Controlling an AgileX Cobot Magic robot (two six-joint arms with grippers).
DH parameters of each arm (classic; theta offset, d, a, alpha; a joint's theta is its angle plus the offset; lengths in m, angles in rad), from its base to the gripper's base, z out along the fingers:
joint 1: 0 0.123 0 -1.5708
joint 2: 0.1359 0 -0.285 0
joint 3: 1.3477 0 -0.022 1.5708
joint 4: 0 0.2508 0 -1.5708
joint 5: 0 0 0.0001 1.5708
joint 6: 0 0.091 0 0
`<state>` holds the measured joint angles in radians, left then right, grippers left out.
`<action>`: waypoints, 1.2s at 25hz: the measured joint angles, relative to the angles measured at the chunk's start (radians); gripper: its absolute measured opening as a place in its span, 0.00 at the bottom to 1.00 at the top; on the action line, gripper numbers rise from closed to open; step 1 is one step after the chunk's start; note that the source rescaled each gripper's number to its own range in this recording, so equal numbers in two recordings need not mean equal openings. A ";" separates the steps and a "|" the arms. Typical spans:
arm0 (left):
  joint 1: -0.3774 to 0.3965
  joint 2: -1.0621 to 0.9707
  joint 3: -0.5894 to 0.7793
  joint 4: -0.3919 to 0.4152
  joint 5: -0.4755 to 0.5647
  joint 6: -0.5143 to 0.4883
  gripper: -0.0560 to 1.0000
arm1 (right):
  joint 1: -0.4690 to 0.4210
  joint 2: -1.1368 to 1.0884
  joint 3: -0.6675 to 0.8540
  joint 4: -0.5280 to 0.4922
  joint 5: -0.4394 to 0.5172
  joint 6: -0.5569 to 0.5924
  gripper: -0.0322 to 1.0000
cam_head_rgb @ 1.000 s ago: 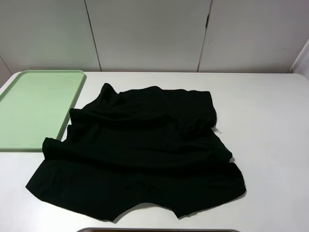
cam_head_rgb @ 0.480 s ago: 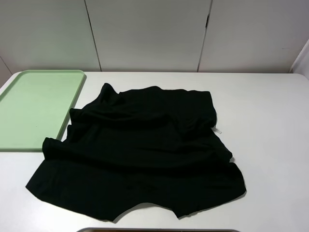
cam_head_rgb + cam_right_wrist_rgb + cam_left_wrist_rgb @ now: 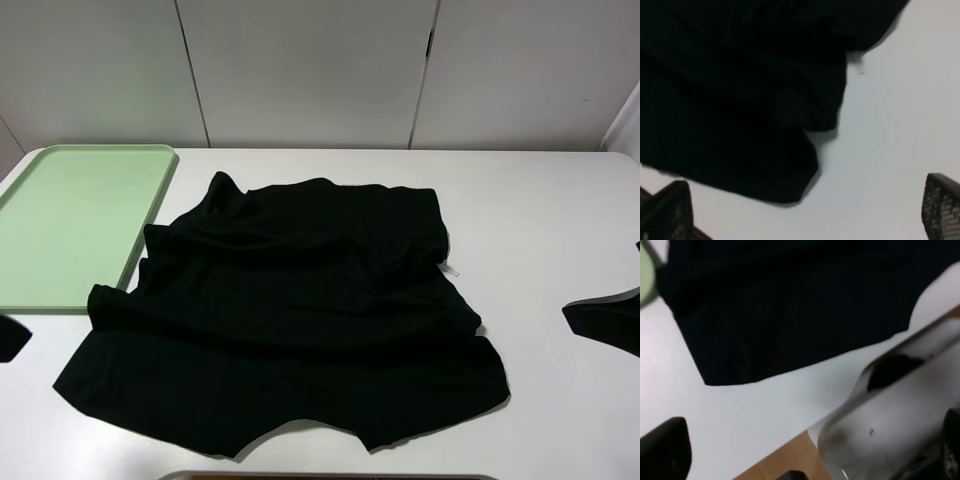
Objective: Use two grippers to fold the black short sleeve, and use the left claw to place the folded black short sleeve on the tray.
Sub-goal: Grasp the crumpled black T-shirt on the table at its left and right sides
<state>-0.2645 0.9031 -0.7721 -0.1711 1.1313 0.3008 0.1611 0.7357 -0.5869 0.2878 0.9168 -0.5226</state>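
Note:
The black short sleeve lies crumpled and spread out in the middle of the white table, with a small white tag at its right edge. The pale green tray rests at the far left with nothing on it. The tip of my left gripper shows at the left edge, just off the shirt's left corner. The left wrist view shows the left gripper open above the bare table, short of the shirt. My right gripper enters from the right edge. It is open, apart from the shirt.
Bare white tabletop surrounds the shirt on the right and in front. The tray's near edge lies close to the shirt's left sleeve. A brown table edge shows in the left wrist view. White wall panels stand behind the table.
Both grippers have come into the exterior view, one at the left edge and one at the right edge. The shirt and tray have not moved.

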 joint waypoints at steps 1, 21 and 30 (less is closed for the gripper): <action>0.000 0.000 0.000 0.000 0.000 0.000 1.00 | 0.000 0.000 0.000 0.000 0.000 0.000 1.00; -0.002 0.270 -0.052 -0.045 -0.116 0.210 0.98 | 0.344 0.579 -0.001 -0.088 -0.310 -0.243 1.00; -0.003 0.271 -0.052 -0.045 -0.116 0.210 0.98 | 0.381 0.754 -0.002 -0.138 -0.437 -0.243 1.00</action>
<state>-0.2676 1.1739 -0.8241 -0.2159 1.0152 0.5111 0.5420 1.4901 -0.5885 0.1496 0.4799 -0.7658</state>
